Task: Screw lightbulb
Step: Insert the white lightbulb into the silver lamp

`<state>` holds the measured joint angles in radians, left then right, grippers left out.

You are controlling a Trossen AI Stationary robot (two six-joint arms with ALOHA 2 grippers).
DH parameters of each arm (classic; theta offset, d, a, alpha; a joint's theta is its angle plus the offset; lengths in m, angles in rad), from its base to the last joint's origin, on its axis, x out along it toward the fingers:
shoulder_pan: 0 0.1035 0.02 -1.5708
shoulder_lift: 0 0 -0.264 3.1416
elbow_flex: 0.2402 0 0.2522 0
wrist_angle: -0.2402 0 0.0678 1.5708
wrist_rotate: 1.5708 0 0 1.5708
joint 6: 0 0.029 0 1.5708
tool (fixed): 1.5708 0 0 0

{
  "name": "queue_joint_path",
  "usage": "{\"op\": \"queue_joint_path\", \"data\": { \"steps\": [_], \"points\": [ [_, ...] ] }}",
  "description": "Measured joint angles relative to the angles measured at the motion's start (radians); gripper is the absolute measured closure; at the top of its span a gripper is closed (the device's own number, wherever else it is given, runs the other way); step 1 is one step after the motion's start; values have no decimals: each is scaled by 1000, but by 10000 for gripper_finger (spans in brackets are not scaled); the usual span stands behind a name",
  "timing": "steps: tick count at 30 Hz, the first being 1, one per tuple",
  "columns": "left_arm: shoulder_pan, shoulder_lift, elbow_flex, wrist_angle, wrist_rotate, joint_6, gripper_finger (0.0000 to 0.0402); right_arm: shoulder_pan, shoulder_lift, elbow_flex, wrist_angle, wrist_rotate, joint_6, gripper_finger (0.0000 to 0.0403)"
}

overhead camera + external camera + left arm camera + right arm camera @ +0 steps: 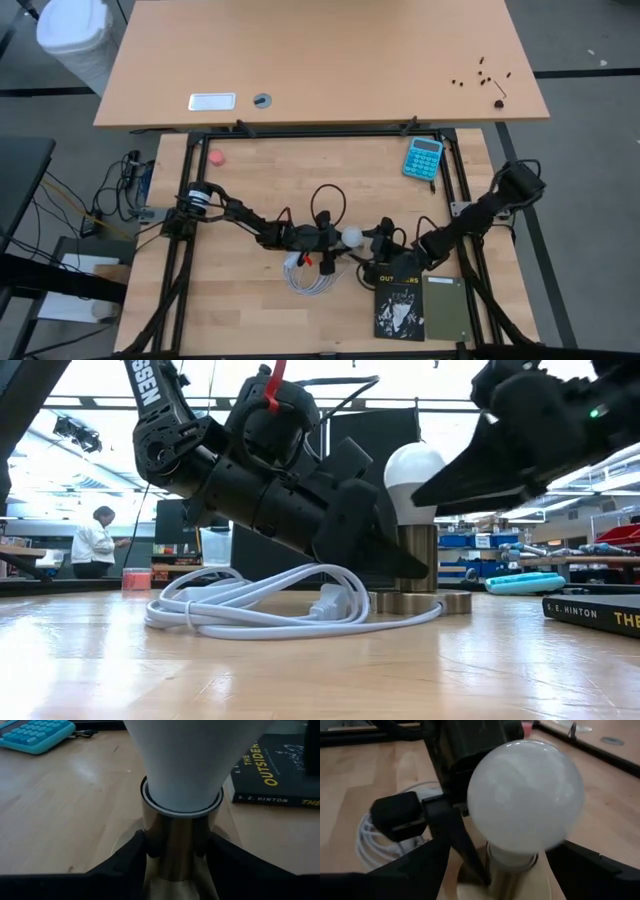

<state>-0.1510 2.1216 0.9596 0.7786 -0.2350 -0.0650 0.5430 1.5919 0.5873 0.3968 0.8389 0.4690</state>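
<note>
High view shows the wooden table (pixel 250 300) with both dark arms reaching in toward its middle. Near the table's right front lies a black book (pixel 399 303) with a grey-green one (pixel 445 308) just beside it, and a blue calculator (pixel 423 157) sits toward the far right. A coiled white cable (pixel 250 603) lies on the wood, on the left arm's side of the socket and running up to its base. The silvery socket (pixel 419 573) stands upright on its round disc base, and the lightbulb (pixel 413 475) sits upright in its top, white globe uppermost. The left gripper (pixel 176 851) is pressed together on the socket's metal barrel, one finger on each side, just under the bulb's neck. The right gripper (pixel 520 865) stands spread, its fingers (pixel 592 867) either side of the bulb and apart from the glass. Far behind, a person (pixel 93 544) stands in the room.
</note>
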Motion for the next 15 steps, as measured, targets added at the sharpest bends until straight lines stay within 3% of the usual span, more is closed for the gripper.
{"op": "queue_joint_path", "data": {
  "steps": [8,15],
  "points": [
    [1,0,0,0,-3,1,217,24,-43,0,-56,-10,22,79],
    [0,0,-1,0,-3,1,217,46,-42,-3,-15,-138,24,83]
  ]
}}
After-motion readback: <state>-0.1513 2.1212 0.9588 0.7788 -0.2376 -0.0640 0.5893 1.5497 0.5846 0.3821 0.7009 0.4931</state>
